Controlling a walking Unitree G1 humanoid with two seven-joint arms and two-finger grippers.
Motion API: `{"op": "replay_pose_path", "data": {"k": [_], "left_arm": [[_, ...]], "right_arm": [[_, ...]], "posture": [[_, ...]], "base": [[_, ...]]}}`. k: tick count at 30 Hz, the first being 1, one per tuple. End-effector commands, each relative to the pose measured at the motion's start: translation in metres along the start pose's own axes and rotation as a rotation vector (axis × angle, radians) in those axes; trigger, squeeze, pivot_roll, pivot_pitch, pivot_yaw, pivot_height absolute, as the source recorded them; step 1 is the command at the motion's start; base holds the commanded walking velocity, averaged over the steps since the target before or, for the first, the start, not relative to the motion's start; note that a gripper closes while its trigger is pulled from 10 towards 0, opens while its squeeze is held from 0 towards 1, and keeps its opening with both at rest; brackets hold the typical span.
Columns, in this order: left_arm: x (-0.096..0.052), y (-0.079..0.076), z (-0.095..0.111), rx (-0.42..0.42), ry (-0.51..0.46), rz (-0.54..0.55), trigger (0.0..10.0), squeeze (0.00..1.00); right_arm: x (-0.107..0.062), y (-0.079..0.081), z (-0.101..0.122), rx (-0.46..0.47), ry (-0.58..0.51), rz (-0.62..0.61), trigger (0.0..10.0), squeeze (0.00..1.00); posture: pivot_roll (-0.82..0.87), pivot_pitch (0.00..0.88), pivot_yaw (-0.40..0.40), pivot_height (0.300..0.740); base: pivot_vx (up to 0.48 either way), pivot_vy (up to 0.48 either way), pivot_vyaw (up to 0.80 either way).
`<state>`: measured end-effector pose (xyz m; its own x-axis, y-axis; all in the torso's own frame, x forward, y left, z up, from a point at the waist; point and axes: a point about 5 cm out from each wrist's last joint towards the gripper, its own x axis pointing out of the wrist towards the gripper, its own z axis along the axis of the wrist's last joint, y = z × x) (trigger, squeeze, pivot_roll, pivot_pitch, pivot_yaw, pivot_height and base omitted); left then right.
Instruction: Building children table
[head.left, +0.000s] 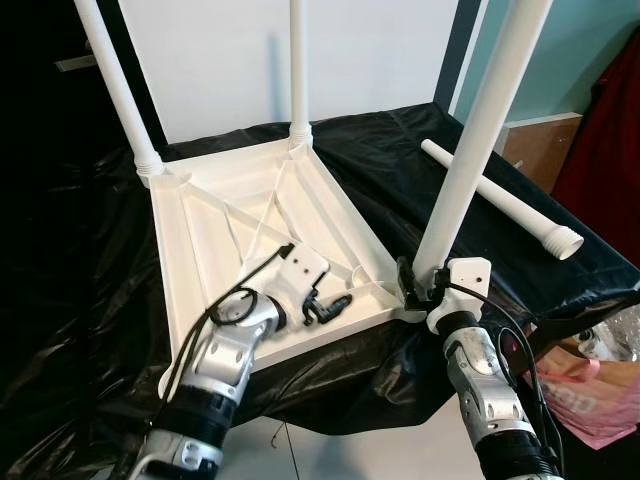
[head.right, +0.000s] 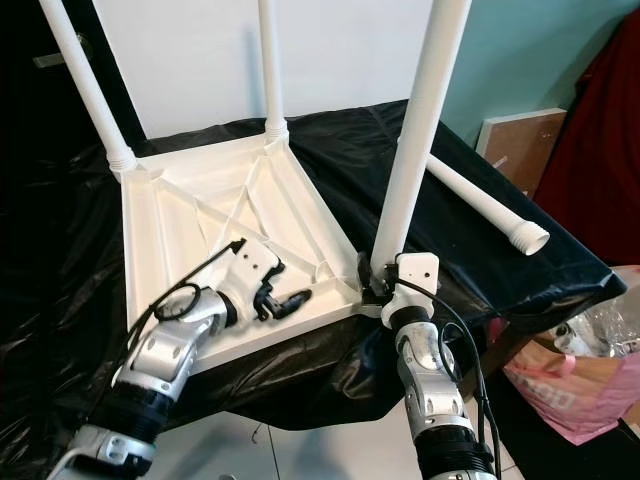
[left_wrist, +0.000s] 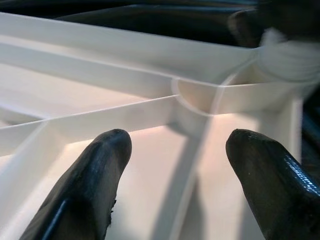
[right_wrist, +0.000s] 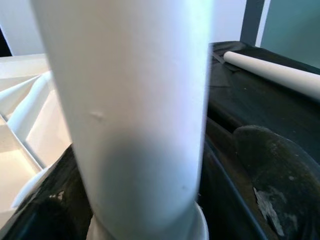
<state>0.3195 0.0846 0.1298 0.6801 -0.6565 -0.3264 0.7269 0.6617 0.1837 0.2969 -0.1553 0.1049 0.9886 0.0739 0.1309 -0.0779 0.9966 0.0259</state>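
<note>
The right gripper (head.left: 418, 285), fingers open around the base of a white plastic tube leg (head.left: 478, 140), seats it in the near right corner socket of the upturned white ribbed plastic tabletop (head.left: 200, 235). The left gripper (head.left: 333, 308), fingers spread, moves above the tabletop's frame beside that corner. Keeping the leg upright while turning should help it seat cleanly. The tabletop overhangs the near edge of the black plastic-draped work surface (head.left: 80, 250); a fourth loose white leg (head.left: 505, 200) lies well apart, with open room around it.
</note>
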Motion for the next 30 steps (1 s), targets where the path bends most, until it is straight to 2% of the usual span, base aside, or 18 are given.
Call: {"op": "replay_pose_path", "data": {"k": [1, 6, 10, 14, 17, 20, 22, 24, 26, 28, 30], "left_arm": [[-0.001, 0.016, -0.008, -0.016, 0.050, 0.275, 10.0, 0.00], [-0.001, 0.028, -0.008, -0.014, 0.086, 0.305, 10.0, 0.00], [-0.001, 0.029, -0.007, -0.017, 0.084, 0.295, 10.0, 0.00], [-0.001, 0.028, -0.009, -0.006, 0.098, 0.275, 10.0, 0.00], [0.000, 0.019, -0.023, 0.016, 0.187, 0.233, 10.0, 0.00], [0.000, 0.017, -0.025, 0.013, 0.203, 0.221, 10.0, 0.00], [-0.001, 0.011, -0.026, -0.040, 0.189, 0.179, 10.0, 0.00], [-0.003, 0.009, -0.021, -0.155, 0.123, 0.140, 10.0, 0.00], [-0.005, 0.012, -0.021, -0.147, 0.124, 0.152, 10.0, 0.00], [-0.009, 0.020, -0.026, -0.098, 0.159, 0.191, 10.0, 0.00], [-0.009, 0.021, -0.026, -0.101, 0.152, 0.196, 10.0, 0.00]], "right_arm": [[-0.001, -0.003, 0.000, 0.001, 0.000, -0.009, 10.0, 0.00], [-0.001, -0.003, 0.001, 0.009, -0.007, -0.020, 10.0, 0.00], [-0.001, -0.003, 0.001, 0.012, -0.008, -0.024, 10.0, 0.00], [-0.002, -0.003, 0.002, 0.011, -0.008, -0.027, 10.0, 0.00], [-0.001, -0.006, 0.003, 0.004, -0.010, -0.031, 10.0, 0.00], [-0.001, -0.007, 0.003, 0.004, -0.010, -0.032, 10.0, 0.00], [0.000, -0.008, 0.003, 0.001, -0.008, -0.033, 10.0, 0.00], [0.001, -0.009, 0.004, -0.002, -0.009, -0.032, 10.0, 0.00], [0.001, -0.009, 0.004, -0.003, -0.010, -0.033, 10.0, 0.00], [0.003, -0.009, 0.004, -0.004, -0.010, -0.027, 10.0, 0.00], [0.003, -0.008, 0.005, -0.004, -0.010, -0.023, 10.0, 0.00]], "posture": [[-0.08, 0.000, -0.005, 0.740], [-0.09, 0.000, 0.007, 0.740], [-0.09, 0.000, 0.007, 0.740], [-0.09, 0.000, 0.012, 0.740], [-0.09, 0.000, 0.013, 0.740], [-0.09, 0.000, 0.011, 0.740], [-0.09, 0.000, 0.010, 0.740], [-0.09, 0.000, 0.009, 0.740], [-0.09, 0.000, 0.009, 0.740], [-0.09, 0.000, 0.001, 0.740], [-0.09, 0.000, 0.001, 0.740]], "base": [[0.000, 0.000, 0.00], [0.000, 0.000, 0.00], [0.000, 0.000, 0.00], [0.000, 0.000, 0.00], [0.000, 0.000, 0.00], [0.000, 0.000, 0.00], [0.000, 0.000, 0.00], [0.000, 0.000, 0.00], [0.000, 0.000, 0.00], [0.000, 0.000, 0.00], [0.000, 0.000, 0.00]]}}
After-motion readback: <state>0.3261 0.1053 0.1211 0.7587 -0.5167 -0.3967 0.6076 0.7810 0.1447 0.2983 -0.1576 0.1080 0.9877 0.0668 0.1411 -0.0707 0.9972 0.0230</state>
